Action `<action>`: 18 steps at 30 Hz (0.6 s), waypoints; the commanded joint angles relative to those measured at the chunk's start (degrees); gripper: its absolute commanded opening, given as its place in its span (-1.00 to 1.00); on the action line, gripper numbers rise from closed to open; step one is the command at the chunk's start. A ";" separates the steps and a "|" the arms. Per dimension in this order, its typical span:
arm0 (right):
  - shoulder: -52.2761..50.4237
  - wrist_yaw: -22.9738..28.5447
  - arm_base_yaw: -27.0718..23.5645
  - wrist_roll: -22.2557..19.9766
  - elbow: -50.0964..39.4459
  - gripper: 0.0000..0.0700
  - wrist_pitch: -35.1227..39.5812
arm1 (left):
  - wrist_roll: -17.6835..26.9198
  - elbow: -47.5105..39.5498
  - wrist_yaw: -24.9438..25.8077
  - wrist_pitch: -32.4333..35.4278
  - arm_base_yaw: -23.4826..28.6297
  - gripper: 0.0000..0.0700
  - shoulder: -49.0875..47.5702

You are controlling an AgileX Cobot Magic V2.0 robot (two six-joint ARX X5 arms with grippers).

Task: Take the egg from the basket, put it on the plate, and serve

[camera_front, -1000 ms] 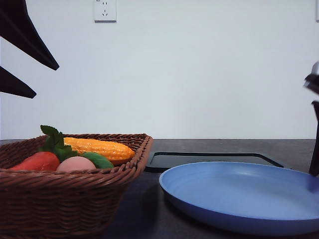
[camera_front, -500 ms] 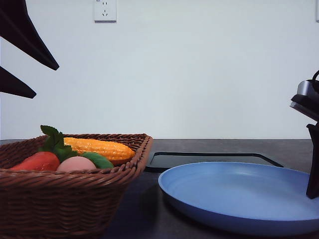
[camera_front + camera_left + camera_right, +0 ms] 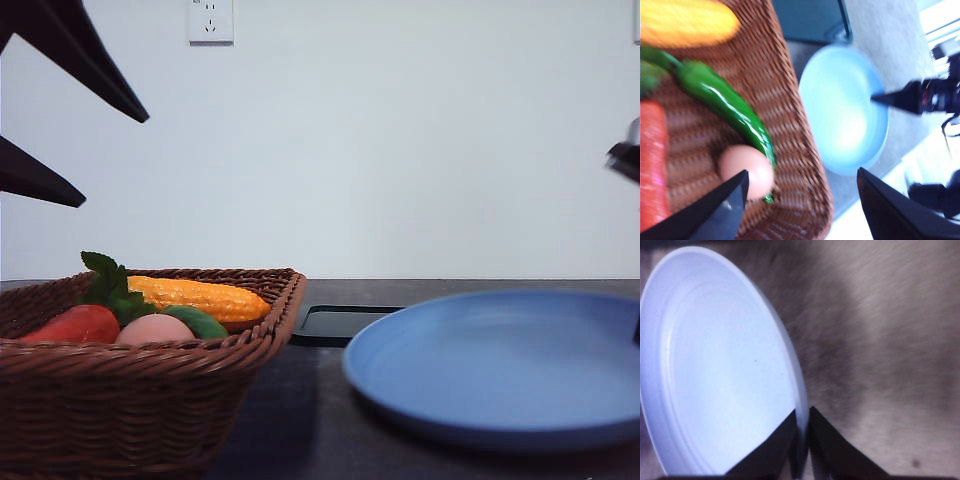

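The basket (image 3: 140,385) sits at the near left on the dark table (image 3: 300,440). Inside it lie the egg (image 3: 152,329), a red vegetable (image 3: 75,324) just left of the egg, a green pepper (image 3: 200,321) to the egg's right, and corn (image 3: 198,297) behind. Right of the basket, the plate (image 3: 500,370) is tilted, its right side raised. A black tray (image 3: 335,322) lies behind, between basket and plate. Two dark fingers (image 3: 80,50) hang above the basket, spread apart.

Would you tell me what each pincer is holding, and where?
The right pincer pinches the blue plate by its rim; the left pincer holds nothing.
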 commanded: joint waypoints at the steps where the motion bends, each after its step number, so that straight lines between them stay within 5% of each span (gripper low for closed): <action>1: -1.62 -0.22 -1.19 -0.17 0.72 -1.00 0.15 | -2.66 0.70 -1.96 0.22 -1.79 0.27 0.90; 6: -7.57 -0.23 -5.18 -0.09 0.73 -1.00 -0.47 | -5.75 0.79 -8.87 0.23 -6.91 0.26 3.58; 18: -13.67 -0.24 -7.92 1.07 0.74 -1.00 -0.68 | -6.14 3.53 -15.00 0.62 -12.18 0.26 17.26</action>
